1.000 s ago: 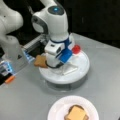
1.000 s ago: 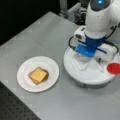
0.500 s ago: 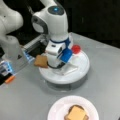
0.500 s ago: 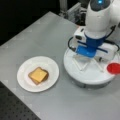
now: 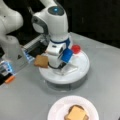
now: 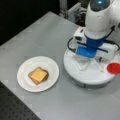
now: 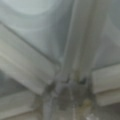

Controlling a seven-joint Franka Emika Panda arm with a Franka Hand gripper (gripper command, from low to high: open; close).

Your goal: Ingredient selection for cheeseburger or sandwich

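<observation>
Fig.: arm at the ingredient tray, stack part-built. Gripper (image 5: 58, 67) sits low w/ its tip down among the dividers of the round white tray (image 5: 83, 68), seen from the opposite side in a front view (image 6: 87, 61); the wrist view shows only the divider ribs close up. How far it is open cannot be told, and no item is seen in its grip. Nearest ingredient: a brown toast square (image 5: 41, 61), just beside the gripper on a front view's left, at the tray's edge; touching or apart, cannot tell. Red disc (image 5: 76, 49) lies on the tray's far side from the toast, untouched (also (image 6: 113, 68)). Well apart on the worktop (image 5: 25, 100), the paper plate (image 6: 25, 81) carries the sandwich so far: yellow cheese square (image 6: 38, 74) on top of a toast square (image 6: 45, 78); whether a patty lies betw. them cannot be told. Change vs. 1.0 s and 0.5 s ago: gripper has turned slightly. Gripper stays low in the same place, toast square in the same spot, plate contents the same. Reading: no transfer in this interval; sandwich lacks its top slice, and the remaining toast has not left the tray.
</observation>
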